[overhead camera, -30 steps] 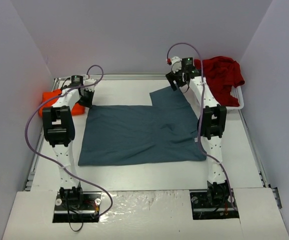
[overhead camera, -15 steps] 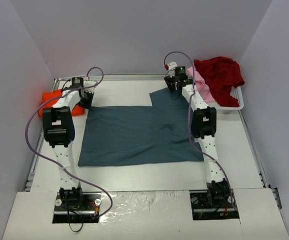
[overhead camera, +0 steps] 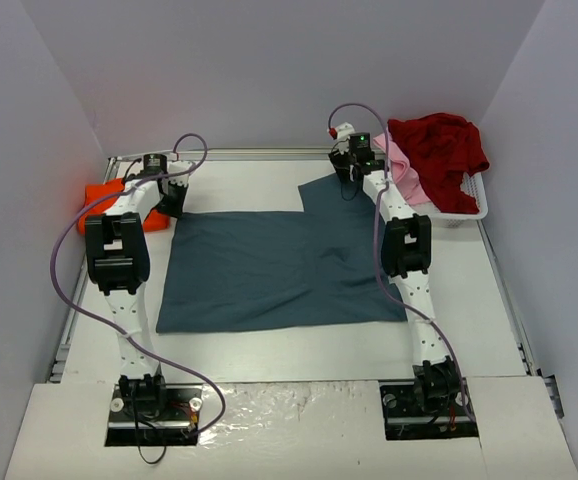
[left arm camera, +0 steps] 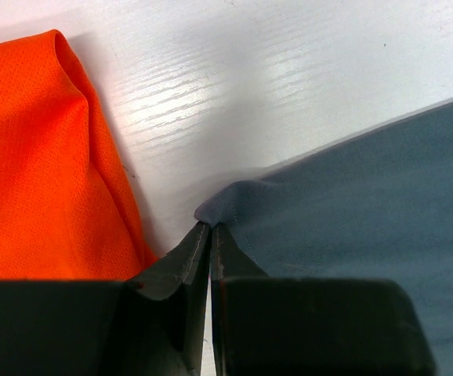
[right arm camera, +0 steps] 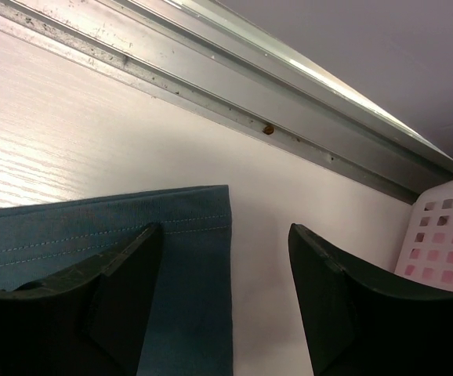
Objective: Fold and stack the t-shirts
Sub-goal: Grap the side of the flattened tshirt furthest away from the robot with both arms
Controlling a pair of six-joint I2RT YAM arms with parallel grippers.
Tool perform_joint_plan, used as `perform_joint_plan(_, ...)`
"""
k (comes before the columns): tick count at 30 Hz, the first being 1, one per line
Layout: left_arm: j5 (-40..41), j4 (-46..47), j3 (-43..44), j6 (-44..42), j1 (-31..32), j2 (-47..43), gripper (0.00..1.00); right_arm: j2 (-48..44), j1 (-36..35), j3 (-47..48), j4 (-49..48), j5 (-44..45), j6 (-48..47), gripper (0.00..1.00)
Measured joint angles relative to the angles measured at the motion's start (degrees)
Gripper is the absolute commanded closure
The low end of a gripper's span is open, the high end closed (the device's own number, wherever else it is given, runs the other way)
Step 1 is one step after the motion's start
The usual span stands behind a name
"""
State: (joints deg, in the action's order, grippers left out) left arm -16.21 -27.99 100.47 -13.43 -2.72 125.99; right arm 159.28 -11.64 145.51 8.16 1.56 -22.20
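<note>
Since a second ago the right gripper (right arm camera: pixel 225 258) has been swung slightly inward at the far sleeve, its jaws have been narrowed, and the pale pink t-shirt (overhead camera: pixel 399 160) has been uncovered.

The slate blue-grey t-shirt (overhead camera: pixel 279 265) is spread flat at the middle of the table (overhead camera: pixel 269 350), its long axis running left to right. One sleeve is pointed toward the far rail (right arm camera: pixel 234 94) at the right end.

The shirt's far left corner is pinched in the fully closed left gripper (left arm camera: pixel 210 235), just beside the orange t-shirt (left arm camera: pixel 46 157).

The right gripper is held partly open and grips nothing. One finger is over the sleeve hem and the other over bare table.

Farthest right, the pink shirt and the dark red t-shirt (overhead camera: pixel 444 150) are heaped in the basket.
</note>
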Motion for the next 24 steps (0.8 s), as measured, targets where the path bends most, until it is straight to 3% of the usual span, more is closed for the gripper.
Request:
perform_joint_plan(7,0.02,0.0,-0.35,-0.04,0.0,0.0,0.98,0.04,0.9,-0.02,0.74,-4.83,2.64,0.46)
perform_joint_plan(14,0.0,-0.04,-0.76,-0.35,0.0,0.0,0.98,-0.52,3.28,-2.03,-0.59,-12.09,6.27,0.37)
perform_joint_plan(24,0.02,-0.04,-0.76,-0.87,0.0,0.0,0.98,-1.27,5.79,-3.67,-0.46,-18.49,8.33,0.34)
